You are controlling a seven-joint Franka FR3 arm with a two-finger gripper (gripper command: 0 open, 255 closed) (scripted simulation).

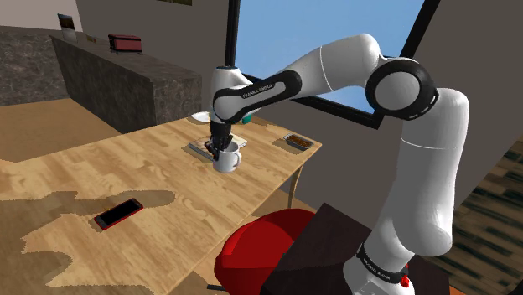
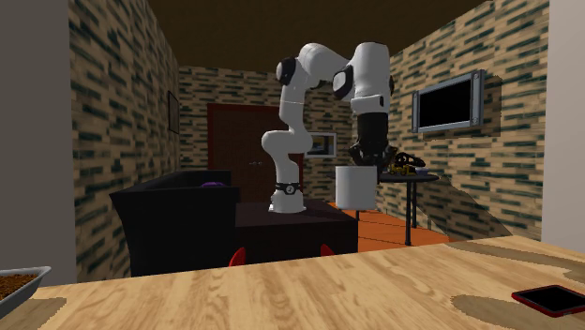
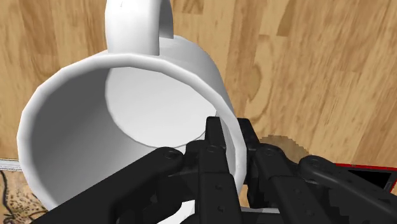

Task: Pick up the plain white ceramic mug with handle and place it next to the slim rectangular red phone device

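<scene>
The white mug point(image 1: 227, 160) with a handle hangs upright from my gripper point(image 1: 222, 147), a little above the wooden table point(image 1: 168, 180). In the wrist view my gripper point(image 3: 232, 137) is shut on the mug point(image 3: 133, 102): one finger sits inside the rim, the other outside, and the handle points away from the fingers. The second exterior view shows the mug point(image 2: 355, 187) under the gripper point(image 2: 368, 161), its base clear of the tabletop. The red phone point(image 1: 118, 214) with a black screen lies flat away from the table's edges, well apart from the mug; it also appears as phone point(image 2: 553, 299) and phone point(image 3: 362, 167).
A flat book-like item point(image 1: 199, 148) lies just beside the mug. A white plate point(image 1: 201, 117) and a small tray of brown food point(image 1: 298, 142) sit toward the table's far side. A red chair point(image 1: 256, 247) stands by the near edge. A dark counter point(image 1: 126, 80) runs behind.
</scene>
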